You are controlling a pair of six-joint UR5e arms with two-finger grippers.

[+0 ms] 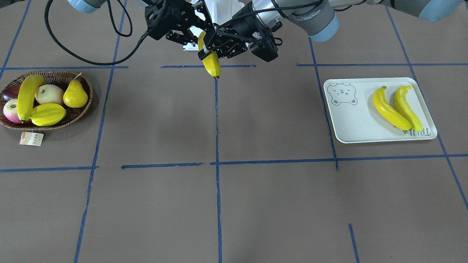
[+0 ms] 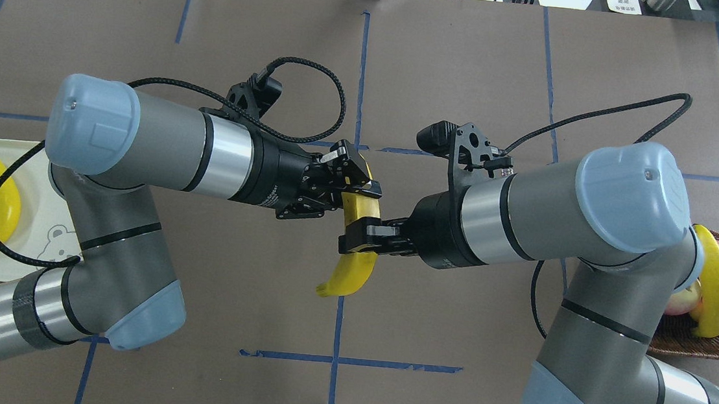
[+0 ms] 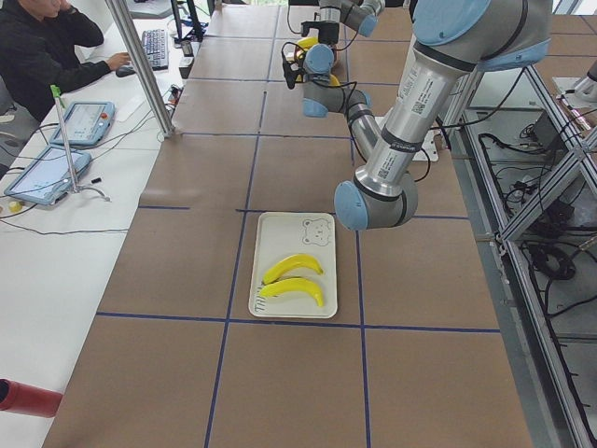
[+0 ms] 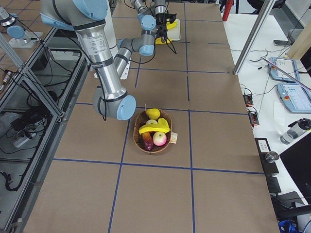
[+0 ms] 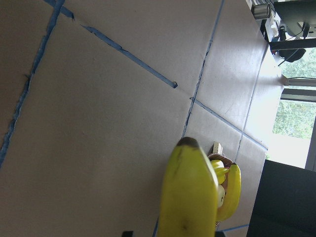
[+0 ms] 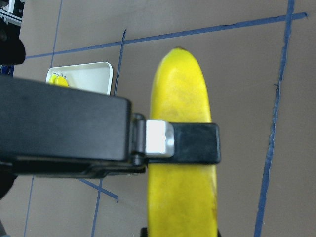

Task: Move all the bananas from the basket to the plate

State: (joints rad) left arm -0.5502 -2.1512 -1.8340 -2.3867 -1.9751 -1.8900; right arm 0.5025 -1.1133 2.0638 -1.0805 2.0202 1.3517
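A yellow banana [image 1: 212,64] hangs in the air over the middle of the table, also seen from overhead [image 2: 353,270]. My left gripper [image 2: 355,188] is shut on its upper part. My right gripper [image 2: 363,238] is shut across its middle; one finger [image 6: 195,143] crosses the banana [image 6: 180,89]. The left wrist view shows its dark tip [image 5: 187,143]. One more banana [image 1: 27,96] lies in the brown wicker basket [image 1: 82,109]. Two bananas [image 1: 389,109] [image 1: 406,106] lie on the off-white bear plate [image 1: 351,124].
The basket also holds a yellow pear [image 1: 75,95], a starfruit [image 1: 47,114], pale apples [image 1: 49,94] and a dark fruit [image 1: 11,93]; its paper tag [image 1: 31,138] lies in front. Black cables [image 1: 73,51] loop off the wrists. Blue tape lines cross the brown table.
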